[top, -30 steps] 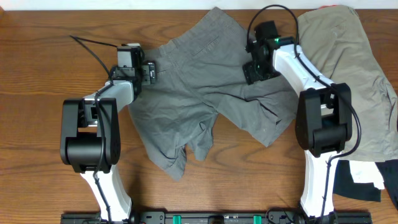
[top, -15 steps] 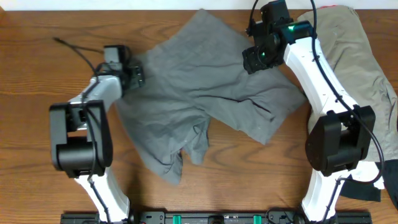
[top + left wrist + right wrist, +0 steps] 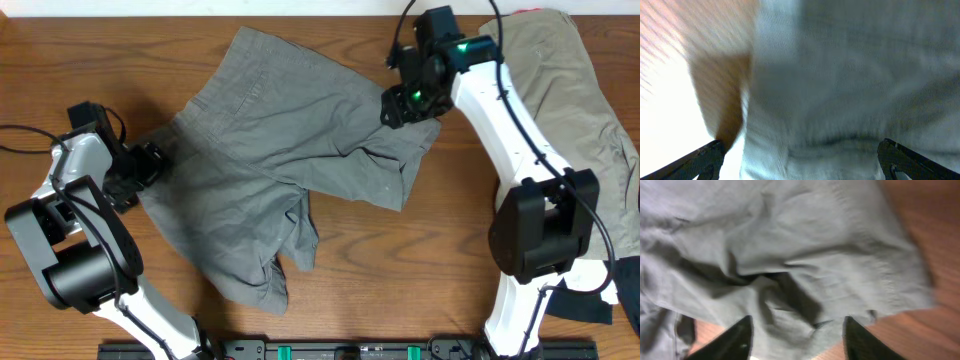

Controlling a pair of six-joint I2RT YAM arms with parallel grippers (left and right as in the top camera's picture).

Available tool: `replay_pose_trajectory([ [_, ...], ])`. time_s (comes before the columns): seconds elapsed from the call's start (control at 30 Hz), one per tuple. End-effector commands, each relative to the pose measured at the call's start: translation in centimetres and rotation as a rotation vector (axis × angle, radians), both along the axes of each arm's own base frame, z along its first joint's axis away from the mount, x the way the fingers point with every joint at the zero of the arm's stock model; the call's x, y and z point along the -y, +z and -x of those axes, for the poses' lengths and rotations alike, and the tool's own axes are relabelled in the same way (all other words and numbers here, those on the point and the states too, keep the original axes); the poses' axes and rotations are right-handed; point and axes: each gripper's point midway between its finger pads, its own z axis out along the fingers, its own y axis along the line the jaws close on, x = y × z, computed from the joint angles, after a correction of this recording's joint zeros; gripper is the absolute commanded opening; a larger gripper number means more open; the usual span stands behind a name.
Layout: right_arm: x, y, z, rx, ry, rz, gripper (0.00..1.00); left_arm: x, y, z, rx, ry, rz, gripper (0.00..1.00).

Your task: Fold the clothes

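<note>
Wooden tabletop (image 3: 60, 60) carries the grey shorts (image 3: 270, 150) sprawled crosswise between both arms, left claw (image 3: 150, 162) spread wide at their left edge with nothing visibly held, right claw (image 3: 395, 108) half-open over a bunched fold at their top-right corner, grip impossible to tell

Shorts (image 3: 270, 150) on table (image 3: 420, 260) centre, other garment (image 3: 590, 120) to right

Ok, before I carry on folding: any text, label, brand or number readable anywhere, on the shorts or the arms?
No readable text in any view.
Grey shorts: no label, tag or print showing.
Khaki shorts: none showing.
Right arm: only a green light, no legible lettering.
Left wrist view: blurred, nothing to read.
</note>
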Motion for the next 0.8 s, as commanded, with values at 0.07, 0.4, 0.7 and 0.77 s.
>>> replay_pose_trajectory([
  [0.07, -3.0, -3.5, 3.4, -0.097, 0.071, -0.025, 0.09, 7.2, -2.8, 2.5, -0.067, -0.047, 0.32, 1.0],
  [0.4, -2.3, -9.5, 7.2, -0.192, 0.084, 0.009, 0.01, 6.2, 8.1, -0.9, 0.258, -0.116, 0.161, 1.0],
  [0.7, 0.8, -12.9, 6.7, -0.17, 0.007, 0.125, 0.01, 3.2, 16.5, -0.6, 0.463, -0.149, -0.145, 1.0],
  [0.77, 2.1, -13.6, 5.8, -0.155, -0.027, 0.157, 0.01, 3.0, 17.5, -0.6, 0.49, -0.178, -0.182, 0.99],
])
